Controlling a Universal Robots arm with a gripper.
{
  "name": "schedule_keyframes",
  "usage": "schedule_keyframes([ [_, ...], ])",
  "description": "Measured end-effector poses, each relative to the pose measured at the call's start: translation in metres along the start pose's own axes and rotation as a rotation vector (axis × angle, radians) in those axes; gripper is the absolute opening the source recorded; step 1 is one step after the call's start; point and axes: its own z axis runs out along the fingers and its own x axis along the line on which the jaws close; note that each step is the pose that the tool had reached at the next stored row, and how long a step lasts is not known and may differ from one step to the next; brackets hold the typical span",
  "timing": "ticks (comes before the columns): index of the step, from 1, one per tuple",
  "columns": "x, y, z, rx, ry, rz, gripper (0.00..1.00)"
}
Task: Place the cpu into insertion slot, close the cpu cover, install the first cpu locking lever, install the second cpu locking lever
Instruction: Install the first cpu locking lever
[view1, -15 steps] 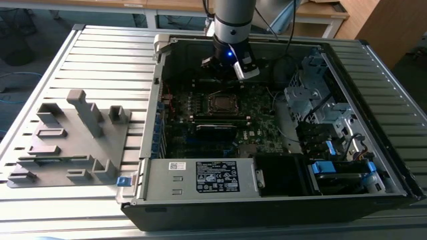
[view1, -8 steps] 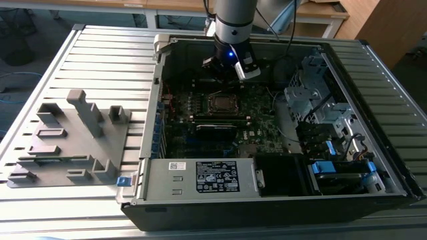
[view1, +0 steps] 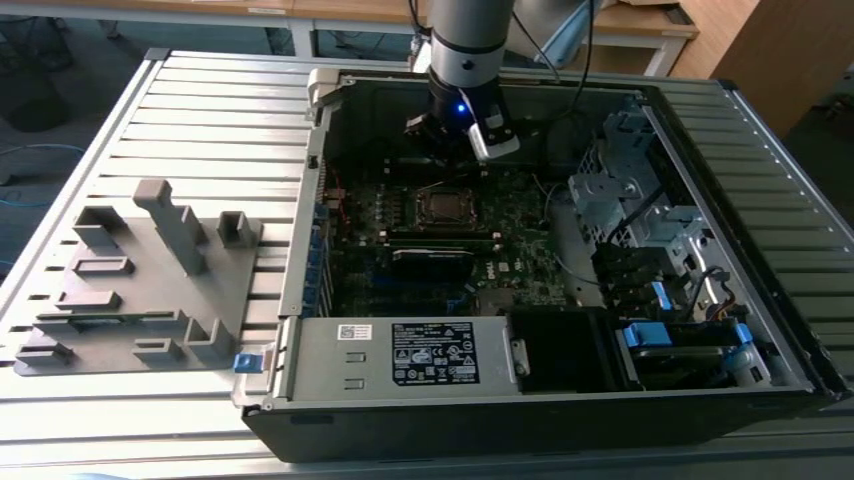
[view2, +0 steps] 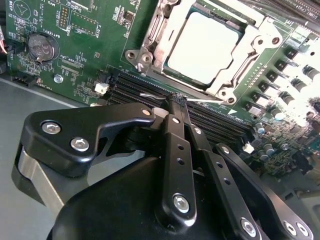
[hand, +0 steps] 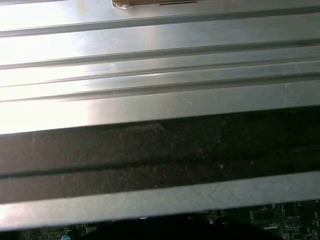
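Note:
The cpu lies flat in the insertion slot on the green motherboard, its grey metal top showing. The silver cpu cover is folded down around it. My gripper is shut, and its black fingers meet at one tip just beside the socket's edge. A thin silver locking lever runs along that edge and passes right at the fingertips; I cannot tell whether it is pinched or just touched. In the exterior view the gripper hangs inside the open case, just behind the socket.
Black memory slots and a coin battery lie near the socket. A long black module, the power supply and drive bays crowd the case. A grey fixture plate sits on the exterior view's left.

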Motion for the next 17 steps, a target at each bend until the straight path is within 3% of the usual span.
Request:
schedule_keyframes([
  [7,0.0003,0.0024,0.0011,0.0026,-0.0037,0.011,0.11],
  [17,0.0005,0.0023,0.004,0.0018,-0.0306,0.013,0.11],
])
